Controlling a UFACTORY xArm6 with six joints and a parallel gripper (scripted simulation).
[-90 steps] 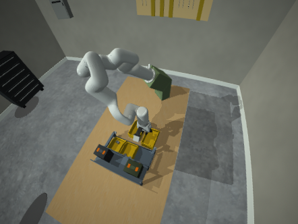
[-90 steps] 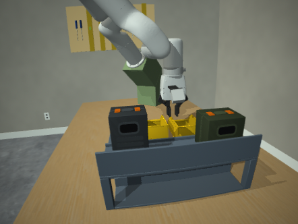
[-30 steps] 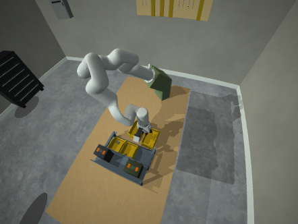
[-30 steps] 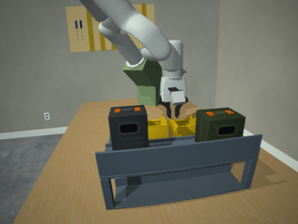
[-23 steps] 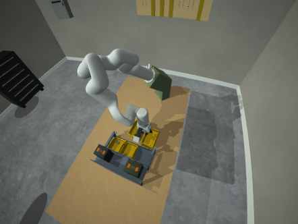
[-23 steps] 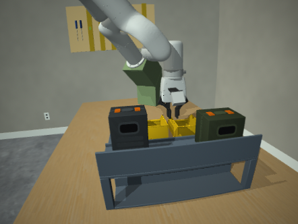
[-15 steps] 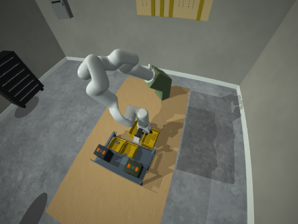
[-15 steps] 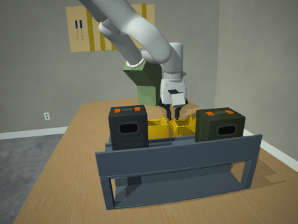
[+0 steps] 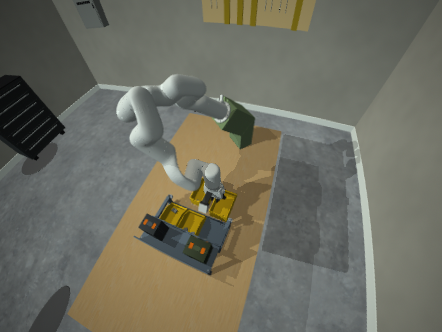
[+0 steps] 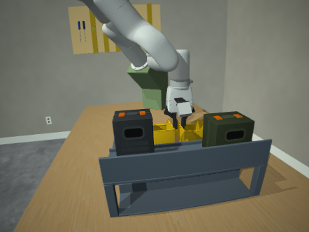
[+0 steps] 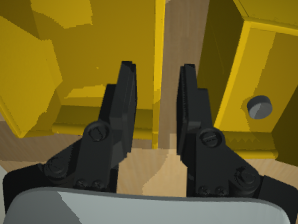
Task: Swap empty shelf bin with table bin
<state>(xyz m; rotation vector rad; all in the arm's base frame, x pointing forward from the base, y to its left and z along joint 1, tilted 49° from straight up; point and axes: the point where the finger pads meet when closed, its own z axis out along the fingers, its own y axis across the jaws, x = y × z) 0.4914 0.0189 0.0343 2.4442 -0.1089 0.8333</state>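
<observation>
"What is nearest in the exterior view?"

"The grey-blue shelf (image 9: 172,251) (image 10: 185,162), standing on the counter (image 9: 125,280) (image 10: 63,175) (image 11: 160,170). A black case (image 9: 153,226) (image 10: 133,136) stands on its left end, and a dark green case (image 9: 198,249) (image 10: 228,131) toward its right end."

"And behind those?"

"Two yellow bins sit side by side in the shelf: the left bin (image 9: 167,216) with a small part in it, then the middle bin (image 9: 192,221) (image 10: 164,137). The place at the shelf's right is bare."

"So where's the empty one?"

"The empty bin (image 9: 222,204) (image 10: 192,136) (image 11: 100,60) is just behind the shelf's right part, out on the counter. I can't tell whether it touches the shelf. The loaded bin (image 9: 199,194) (image 11: 250,70), with a grey round part (image 11: 259,107) in it, is behind the shelf too, left of the empty one."

"What about the hand (image 9: 214,198) (image 10: 179,126) (image 11: 157,81)?"

"Also behind the shelf, partly spread and pinching nothing. In the wrist view the empty bin's side wall shows between the fingers, with gaps on both sides."

"Farther back?"

"The white arm (image 9: 147,117) (image 10: 154,45) and its green pedestal (image 9: 245,125) (image 10: 154,98), well apart from the shelf, then a tan wall board (image 9: 260,12) (image 10: 115,31)."

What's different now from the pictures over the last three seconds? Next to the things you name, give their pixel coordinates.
The end effector (image 9: 220,195) (image 10: 180,126) (image 11: 157,81) has moved down, toward the yellow table bins (image 9: 222,206) (image 10: 191,136) (image 11: 100,55). Nothing has been taken hold of or let go; its fingers stand apart. Those bins, the shelf (image 9: 172,251) (image 10: 185,161), the black case (image 9: 149,224) (image 10: 133,145) and the green case (image 9: 197,251) (image 10: 228,125) show no visible shift.
</observation>
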